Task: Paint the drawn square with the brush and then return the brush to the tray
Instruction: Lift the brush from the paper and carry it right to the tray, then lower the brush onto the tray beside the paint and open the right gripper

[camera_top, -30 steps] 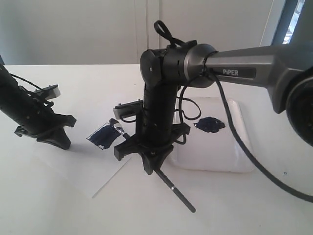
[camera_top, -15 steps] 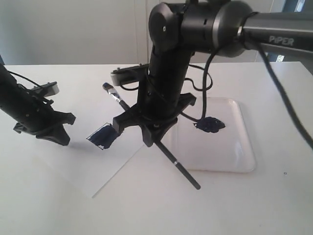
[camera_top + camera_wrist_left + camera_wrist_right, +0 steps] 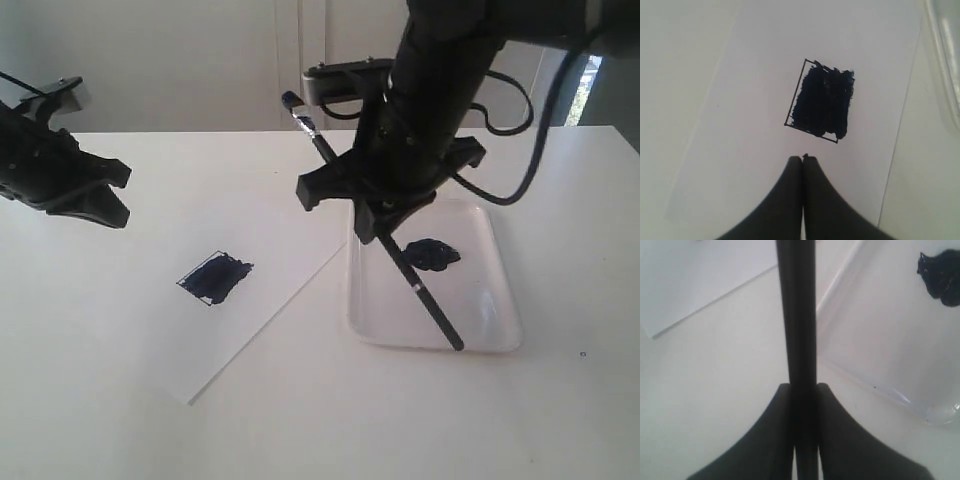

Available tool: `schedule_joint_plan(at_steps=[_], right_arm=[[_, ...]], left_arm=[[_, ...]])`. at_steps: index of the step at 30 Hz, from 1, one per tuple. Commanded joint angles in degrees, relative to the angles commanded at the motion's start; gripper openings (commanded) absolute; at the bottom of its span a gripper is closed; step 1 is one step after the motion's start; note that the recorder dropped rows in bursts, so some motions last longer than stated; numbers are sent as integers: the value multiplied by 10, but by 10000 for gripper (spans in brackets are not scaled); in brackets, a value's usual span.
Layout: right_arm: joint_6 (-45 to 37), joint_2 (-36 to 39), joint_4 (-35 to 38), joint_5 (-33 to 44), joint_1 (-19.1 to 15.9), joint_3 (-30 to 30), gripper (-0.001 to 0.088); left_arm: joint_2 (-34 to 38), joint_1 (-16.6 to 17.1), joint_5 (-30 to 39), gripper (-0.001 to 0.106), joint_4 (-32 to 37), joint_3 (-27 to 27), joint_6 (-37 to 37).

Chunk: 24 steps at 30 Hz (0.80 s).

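Dark paint fills most of the square (image 3: 822,100) on the paper (image 3: 740,150), just ahead of my left hand (image 3: 802,159), which is closed on nothing. My right hand (image 3: 802,387) grips the brush (image 3: 425,295) mid-handle, tilted, bristles above the hand, tail end below it over the tray (image 3: 500,300).

**Tray crowded, paper open**

Over the tray (image 3: 390,342), the right gripper (image 3: 385,232) and its clamped brush (image 3: 428,300) block the 11 o'clock corner. The handle slants down to 5 o'clock. The drawn square (image 3: 214,277) lies uncovered, with the left gripper (image 3: 112,212), pinched together, hanging well off at its 10 o'clock.
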Motion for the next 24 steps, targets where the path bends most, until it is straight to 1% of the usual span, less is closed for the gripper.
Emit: schedule_joint_plan(at_steps=[3, 6, 8, 11, 14, 17, 20, 23, 24], right_arm=[[9, -18, 0, -41, 0, 56, 0], [23, -29, 0, -77, -1, 107, 0], [35, -32, -5, -104, -2, 137, 0], [55, -35, -12, -123, -12, 175, 0], [55, -39, -21, -145, -17, 216, 0], [75, -53, -39, -174, -24, 259, 0], [75, -66, -58, -183, -36, 290, 0], [74, -80, -102, -180, -56, 313, 0], [74, -85, -128, -180, -70, 321, 0]], left_arm=[[-27, -6, 2, 0, 7, 36, 0], [-53, -22, 1, 0, 14, 78, -2], [-72, -41, -8, 0, 15, 112, -2], [-104, -70, -31, 0, 16, 158, -13], [-142, -87, -43, 0, 25, 199, -30], [-189, -89, -46, 0, 38, 231, -54], [-233, -89, -39, 0, 62, 247, -79], [-265, -89, -29, 0, 62, 250, -84], [-279, -89, -29, 0, 66, 250, -93]])
